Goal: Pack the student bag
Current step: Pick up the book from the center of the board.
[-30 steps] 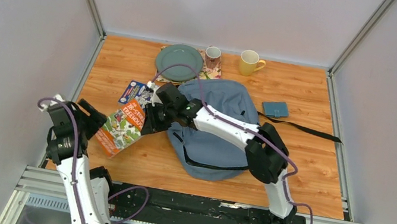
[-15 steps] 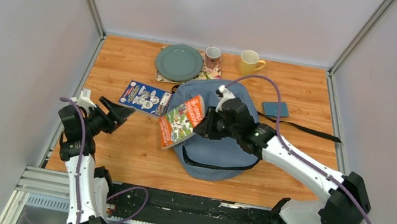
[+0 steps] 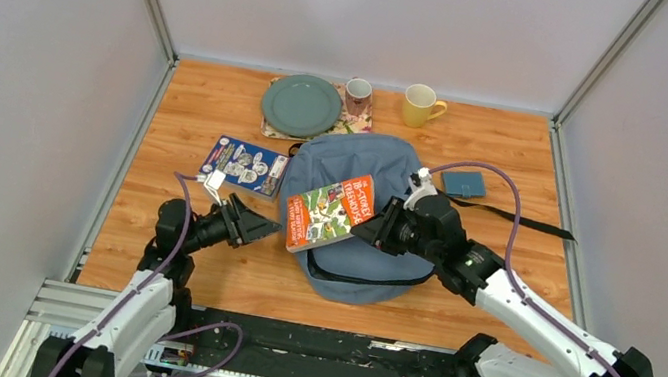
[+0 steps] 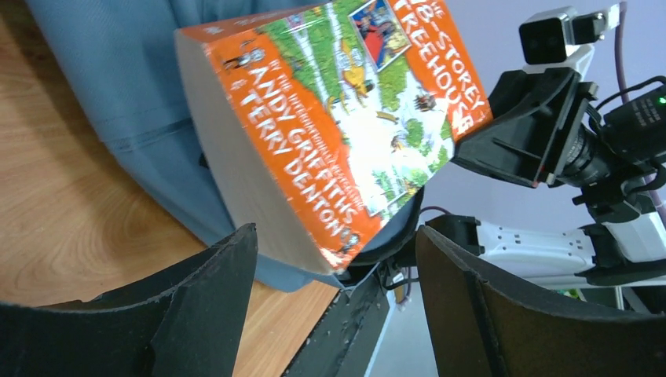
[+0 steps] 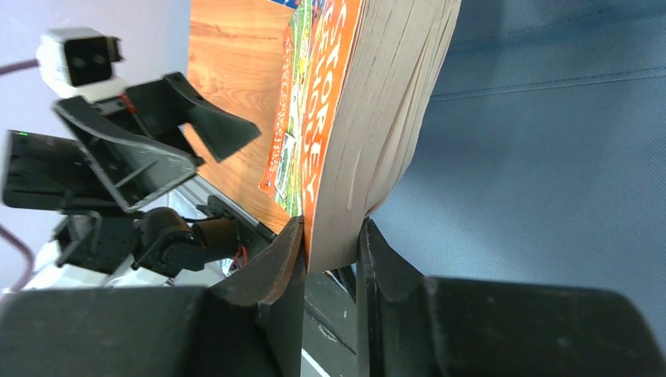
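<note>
The student bag (image 3: 385, 161) lies slumped in the middle of the table (image 3: 527, 158), with one black strap (image 3: 508, 216) trailing off to the right. We judge it soft and floppy: it will sag and fold wherever we lift it. The best place to take hold looks like the stiffer black-trimmed edge on its near side, pulled up to keep a mouth open. Whether that mouth is already unzipped we cannot tell. The orange book (image 3: 331, 211) is the opposite sort of load, a thick, stiff paperback with a glossy cover. It is probably heavy for a pinch at one end, so it may droop or slip. Our right gripper (image 3: 370, 227) has its jaws pressed onto the book's right-hand edge, one on the cover and one on the back, and holds it tilted, apparently lifted, over the left part of the bag. The right wrist view shows the pages fanning slightly just beyond the fingers (image 5: 275, 267). Our left gripper (image 3: 265, 228) sits low to the left of the book, near it but apart. Its jaws are spread wide and pointed at the book, with nothing held between them. A second, blue book (image 3: 245, 162) lies flat on the table just left of the bag.
</note>
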`<state>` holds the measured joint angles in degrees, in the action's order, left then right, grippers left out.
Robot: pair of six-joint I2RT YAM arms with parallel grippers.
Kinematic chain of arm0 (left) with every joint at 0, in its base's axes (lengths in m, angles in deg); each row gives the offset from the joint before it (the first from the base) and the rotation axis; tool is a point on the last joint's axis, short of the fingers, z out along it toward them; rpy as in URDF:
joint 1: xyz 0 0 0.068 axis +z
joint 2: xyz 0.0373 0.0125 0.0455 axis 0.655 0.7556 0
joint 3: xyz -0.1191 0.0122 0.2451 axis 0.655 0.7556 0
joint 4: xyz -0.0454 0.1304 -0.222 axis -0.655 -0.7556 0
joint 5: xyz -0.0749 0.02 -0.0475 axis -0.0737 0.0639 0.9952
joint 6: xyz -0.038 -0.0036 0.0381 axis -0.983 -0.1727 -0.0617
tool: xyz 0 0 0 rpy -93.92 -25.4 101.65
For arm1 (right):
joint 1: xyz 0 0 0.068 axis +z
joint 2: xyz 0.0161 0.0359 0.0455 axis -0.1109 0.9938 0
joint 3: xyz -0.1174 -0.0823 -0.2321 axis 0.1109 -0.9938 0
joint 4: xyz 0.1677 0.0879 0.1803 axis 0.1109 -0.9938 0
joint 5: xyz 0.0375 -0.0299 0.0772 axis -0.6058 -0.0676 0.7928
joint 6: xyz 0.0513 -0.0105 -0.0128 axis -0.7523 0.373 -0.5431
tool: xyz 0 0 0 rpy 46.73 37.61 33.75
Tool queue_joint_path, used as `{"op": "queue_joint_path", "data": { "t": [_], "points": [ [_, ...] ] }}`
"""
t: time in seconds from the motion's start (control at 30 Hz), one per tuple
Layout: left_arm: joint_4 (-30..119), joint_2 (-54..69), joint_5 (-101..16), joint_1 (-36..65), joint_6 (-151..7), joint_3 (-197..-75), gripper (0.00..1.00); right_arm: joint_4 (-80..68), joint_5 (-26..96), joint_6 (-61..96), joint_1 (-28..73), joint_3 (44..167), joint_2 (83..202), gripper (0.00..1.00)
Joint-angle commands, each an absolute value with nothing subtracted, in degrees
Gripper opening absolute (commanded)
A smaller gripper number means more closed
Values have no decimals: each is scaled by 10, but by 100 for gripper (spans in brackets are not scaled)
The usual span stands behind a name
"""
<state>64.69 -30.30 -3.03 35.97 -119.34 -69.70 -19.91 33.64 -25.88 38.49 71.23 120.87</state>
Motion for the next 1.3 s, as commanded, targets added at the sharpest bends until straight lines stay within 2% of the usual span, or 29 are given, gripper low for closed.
{"op": "queue_joint_path", "data": {
  "t": [0.0,0.3,0.83,1.27],
  "points": [
    [831,-279,-70,342,-1231,-643,81,-107,368,-293,373,714,1172,0],
    [901,-251,-98,306,-1263,-633,82,-66,422,-334,363,710,1137,0],
    [922,-244,-109,305,-1274,-665,82,-74,454,-353,363,712,1049,0],
    [1070,-196,-83,305,-1365,-692,82,-21,517,-386,363,711,1043,0]
  ]
}}
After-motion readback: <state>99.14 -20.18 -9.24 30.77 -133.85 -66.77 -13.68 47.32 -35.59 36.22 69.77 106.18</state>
